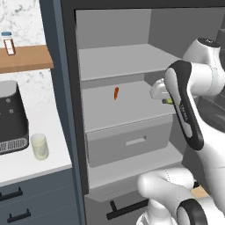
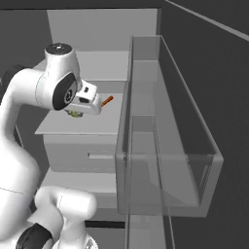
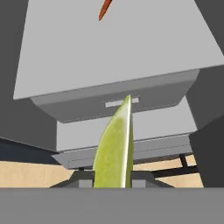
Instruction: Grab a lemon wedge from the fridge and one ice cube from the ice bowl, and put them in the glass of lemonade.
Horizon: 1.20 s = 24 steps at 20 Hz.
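Pinching the lemon wedge (image 3: 114,148), hand (image 3: 113,181) above the fridge (image 1: 123,61) shelf's front edge.

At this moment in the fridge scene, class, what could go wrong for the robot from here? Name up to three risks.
1. The gripper pinches the thin lemon wedge by its lower end, so it might slip out in transit.
2. The fridge door bin stands close beside the arm; a wide swing could strike it.
3. The glass of lemonade sits next to the coffee machine, leaving little room for lowering the wedge.
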{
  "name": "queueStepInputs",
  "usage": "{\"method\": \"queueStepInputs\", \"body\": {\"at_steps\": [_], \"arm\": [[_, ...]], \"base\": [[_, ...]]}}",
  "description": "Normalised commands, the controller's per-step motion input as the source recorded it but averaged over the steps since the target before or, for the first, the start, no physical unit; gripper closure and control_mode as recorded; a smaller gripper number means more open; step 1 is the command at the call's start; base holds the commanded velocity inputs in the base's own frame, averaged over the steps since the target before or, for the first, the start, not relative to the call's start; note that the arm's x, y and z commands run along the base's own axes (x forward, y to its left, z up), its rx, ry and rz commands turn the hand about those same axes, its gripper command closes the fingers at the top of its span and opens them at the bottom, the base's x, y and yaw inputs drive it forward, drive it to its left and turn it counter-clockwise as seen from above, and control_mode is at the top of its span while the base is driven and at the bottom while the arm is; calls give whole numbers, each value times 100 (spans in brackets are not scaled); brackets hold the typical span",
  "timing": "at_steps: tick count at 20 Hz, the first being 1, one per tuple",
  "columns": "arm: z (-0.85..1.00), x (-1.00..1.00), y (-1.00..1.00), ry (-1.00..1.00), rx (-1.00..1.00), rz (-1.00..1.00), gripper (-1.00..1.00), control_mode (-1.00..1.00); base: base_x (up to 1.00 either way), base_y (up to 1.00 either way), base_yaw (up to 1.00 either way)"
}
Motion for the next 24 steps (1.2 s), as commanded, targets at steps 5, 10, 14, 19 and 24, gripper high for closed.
{"method": "queueStepInputs", "body": {"at_steps": [5, 10, 14, 19, 24], "arm": [[-42, -60, -2, 17, 0, -2, 100, -100], [-32, -21, 0, 13, 0, -5, 100, -100], [-16, -10, 0, 6, 1, -1, 100, -100], [0, -17, 6, 0, 0, 0, 100, -100], [0, 0, 0, 0, 0, 0, 100, 100]], "base": [[0, 0, 0], [0, 0, 0], [0, 0, 0], [0, 0, 0], [-91, 73, 0]]}}
